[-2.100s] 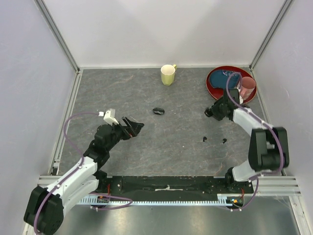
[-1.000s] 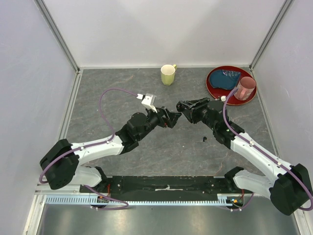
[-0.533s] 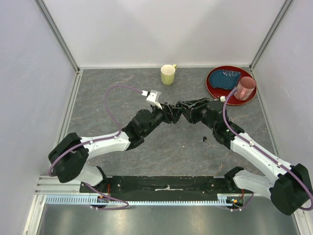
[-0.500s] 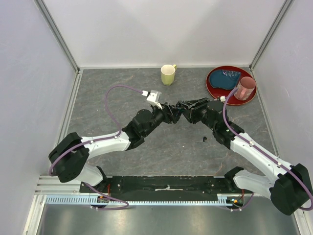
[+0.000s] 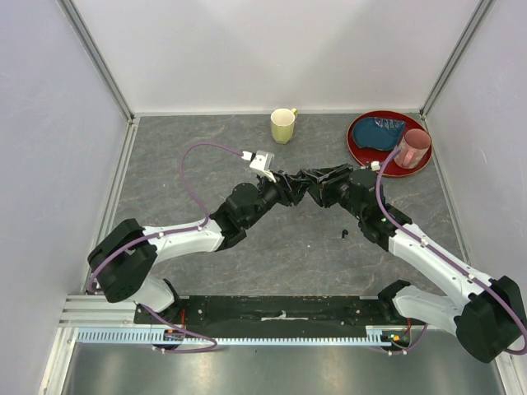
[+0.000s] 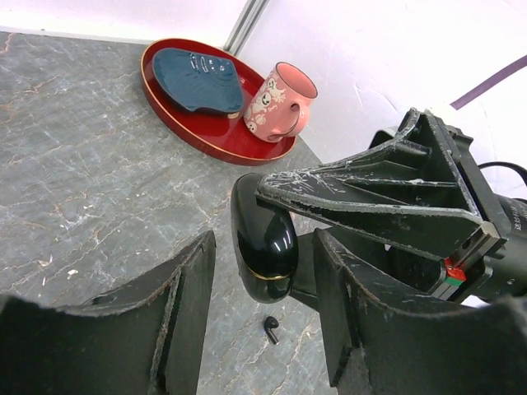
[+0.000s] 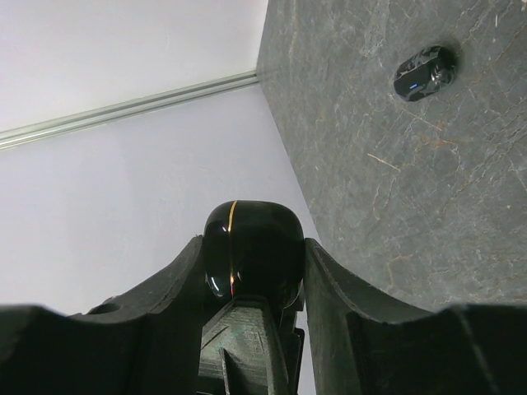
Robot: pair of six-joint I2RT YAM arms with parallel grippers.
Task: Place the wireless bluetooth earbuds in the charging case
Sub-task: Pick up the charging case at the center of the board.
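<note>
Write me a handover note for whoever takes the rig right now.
Right end effector: shut on the charging case, held above the table, lid closed.
Left end effector: open, straddling the case, not gripping.
One earbud lies on the table; the second isn't visible from above.
Done: case picked up. Left: open it, insert both earbuds.

Your count: 2 grippers, left gripper point(image 6: 265, 251) and right gripper point(image 7: 251, 255). 1 charging case point(image 6: 262, 230). 1 earbud point(image 5: 344, 234) countable from the top view; your right wrist view also shows 1 small black piece on the table, can't tell if it's the same one. 2 mugs: yellow mug point(image 5: 282, 125), pink mug point(image 5: 414, 148). 1 red plate point(image 5: 362, 146), with 1 dark blue item point(image 5: 384, 130) on it.
</note>
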